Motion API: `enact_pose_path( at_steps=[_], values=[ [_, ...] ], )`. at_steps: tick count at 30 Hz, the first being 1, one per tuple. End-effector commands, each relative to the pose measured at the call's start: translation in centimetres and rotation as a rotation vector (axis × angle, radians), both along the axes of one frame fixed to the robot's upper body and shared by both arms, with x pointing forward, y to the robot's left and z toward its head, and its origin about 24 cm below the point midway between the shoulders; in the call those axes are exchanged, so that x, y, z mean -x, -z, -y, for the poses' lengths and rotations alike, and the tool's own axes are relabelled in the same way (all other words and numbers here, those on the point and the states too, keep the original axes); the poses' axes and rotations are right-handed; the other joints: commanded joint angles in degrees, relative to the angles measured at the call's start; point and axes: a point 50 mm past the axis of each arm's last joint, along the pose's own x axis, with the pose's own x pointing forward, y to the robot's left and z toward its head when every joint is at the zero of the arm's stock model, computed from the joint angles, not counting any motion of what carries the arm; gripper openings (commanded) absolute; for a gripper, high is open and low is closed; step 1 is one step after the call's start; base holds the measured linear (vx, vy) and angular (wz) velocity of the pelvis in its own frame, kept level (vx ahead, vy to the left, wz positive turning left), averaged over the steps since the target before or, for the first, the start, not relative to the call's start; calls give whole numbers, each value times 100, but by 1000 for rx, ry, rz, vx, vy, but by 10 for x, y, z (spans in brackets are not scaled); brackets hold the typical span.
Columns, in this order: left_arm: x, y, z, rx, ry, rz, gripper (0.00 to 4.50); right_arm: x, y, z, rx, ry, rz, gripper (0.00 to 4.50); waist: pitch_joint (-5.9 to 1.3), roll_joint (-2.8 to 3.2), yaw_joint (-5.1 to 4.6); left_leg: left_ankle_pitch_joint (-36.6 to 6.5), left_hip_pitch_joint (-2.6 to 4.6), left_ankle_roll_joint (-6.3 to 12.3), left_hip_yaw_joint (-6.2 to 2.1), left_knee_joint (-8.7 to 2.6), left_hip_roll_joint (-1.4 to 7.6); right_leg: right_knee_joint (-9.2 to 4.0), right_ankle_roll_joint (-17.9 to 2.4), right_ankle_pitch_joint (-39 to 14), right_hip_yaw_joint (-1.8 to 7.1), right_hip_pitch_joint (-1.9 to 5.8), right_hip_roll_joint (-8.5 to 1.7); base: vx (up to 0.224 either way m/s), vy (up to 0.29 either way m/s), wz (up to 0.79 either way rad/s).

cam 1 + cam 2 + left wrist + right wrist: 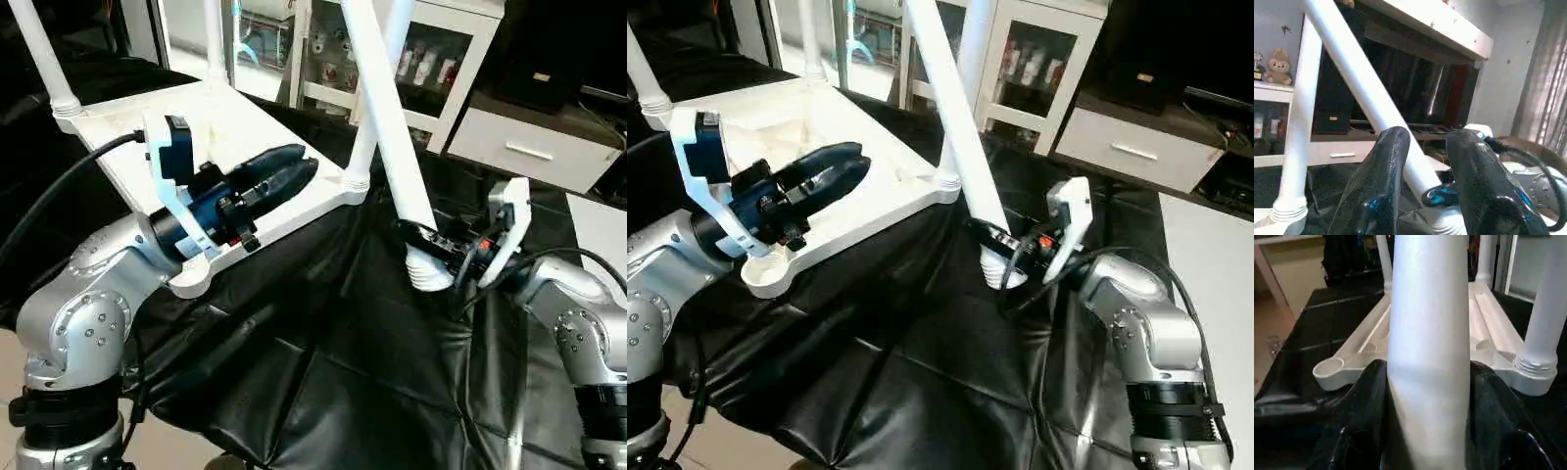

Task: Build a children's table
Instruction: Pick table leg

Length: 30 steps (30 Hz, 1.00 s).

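Four legs' (387, 117) tops cut off, right claw (423, 239) half-hidden

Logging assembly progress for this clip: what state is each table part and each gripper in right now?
tabletop: upside down on the black cloth, three legs standing in corner sockets.
empty corner socket: near corner, no leg in it.
fourth leg: loose, tilted, ribbed end down.
right gripper: shut on the fourth leg near its ribbed end.
left gripper: open, empty, over the tabletop.
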Motion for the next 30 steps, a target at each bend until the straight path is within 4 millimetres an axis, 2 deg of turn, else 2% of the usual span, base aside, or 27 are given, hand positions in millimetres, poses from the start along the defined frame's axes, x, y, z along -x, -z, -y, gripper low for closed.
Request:
enact_pose_path(
  at_steps=[1, 4, 5, 7, 8, 10, 11, 13, 15, 16, 17, 18, 20, 21, 23, 30],
  values=[
    [-4, 4, 1, -67, -56, -8, 172, -4, -15, 7, -84, 81, 22, 186, -357, 36, -19, -777, 108, -156, -213, -511, 393, -523, -811, -1178, 380, 198, -556, 0, 0, 0],
    [-24, 19, -7, -202, -284, -28, 172, -7, -24, 8, -254, 156, -9, 186, -366, 51, -22, -868, 132, -214, -221, -520, 393, -542, -653, -1374, 384, 176, -551, 0, 0, 0],
    [-29, 23, -9, -235, -355, -16, 172, -4, -25, 5, -305, 140, -23, 186, -368, 89, -24, -869, 129, -229, -231, -531, 389, -559, -588, -1321, 382, 180, -539, 0, 0, 0],
    [-33, 26, -10, -240, -415, -18, 172, 1, -26, 1, -358, 113, -43, 186, -401, 117, -13, -823, 126, -277, -251, -531, 398, -516, -572, -1081, 369, 201, -554, 0, 0, 0],
    [-33, 25, -5, -188, -402, -38, 172, 6, -28, -5, -407, 67, -53, 186, -409, 147, -4, -741, 127, -295, -247, -526, 403, -498, -657, -820, 367, 193, -554, 0, 0, 0],
    [-31, 23, 1, -127, -361, -64, 172, 11, -31, -10, -452, 16, -64, 186, -431, 124, 11, -555, 113, -265, -234, -504, 407, -442, -878, -324, 365, 224, -570, 0, 0, 0],
    [-28, 20, 8, -87, -318, -72, 172, 15, -34, -15, -481, -32, -66, 186, -424, 148, 15, -523, 92, -239, -240, -507, 400, -429, -989, -199, 355, 218, -565, 0, 0, 0],
    [-24, 15, 18, -32, -244, -80, 172, 19, -37, -19, -503, -64, -80, 186, -420, 115, 35, -511, 86, -221, -223, -496, 404, -428, -1086, -121, 363, 229, -575, 0, 0, 0],
    [-23, 12, 25, 6, -206, -79, 172, 21, -39, -21, -521, -77, -90, 186, -369, 112, 27, -723, 76, -260, -222, -525, 388, -493, -1011, -593, 365, 227, -576, 0, 0, 0],
    [-22, 9, 30, 32, -182, -78, 172, 22, -42, -21, -551, -80, -103, 186, -344, 149, 27, -827, 85, -293, -228, -535, 389, -516, -967, -790, 367, 205, -582, 0, 0, 0],
    [-22, 8, 33, 55, -171, -81, 172, 24, -45, -21, -576, -87, -106, 186, -340, 127, 17, -1028, 101, -338, -229, -539, 389, -560, -863, -1152, 369, 199, -587, 0, 0, 0],
    [-22, 6, 36, 80, -159, -87, 172, 25, -47, -21, -594, -94, -107, 186, -323, 156, 12, -1156, 106, -386, -237, -544, 380, -596, -762, -1417, 370, 183, -586, 0, 0, 0],
    [-23, 5, 38, 102, -145, -98, 172, 27, -49, -20, -608, -96, -112, 186, -330, 140, 17, -1205, 129, -419, -249, -546, 387, -611, -627, -1566, 365, 168, -581, 0, 0, 0],
    [-23, 5, 40, 115, -134, -107, 172, 28, -51, -20, -611, -102, -115, 186, -311, 221, 12, -1203, 112, -438, -255, -554, 382, -609, -603, -1529, 373, 157, -577, 0, 0, 0],
    [-25, 2, 46, 149, -86, -129, 172, 33, -54, -19, -616, -126, -120, 186, -310, 185, -12, -1133, 92, -413, -251, -557, 367, -615, -519, -1467, 370, 177, -555, 0, 0, 0],
    [-27, -8, 55, 196, 0, -144, 172, 43, -56, -20, -615, -167, -130, 186, -301, 182, 2, -582, 39, -220, -232, -540, 343, -573, -617, -805, 360, 214, -544, 0, 0, 0]
  ],
)
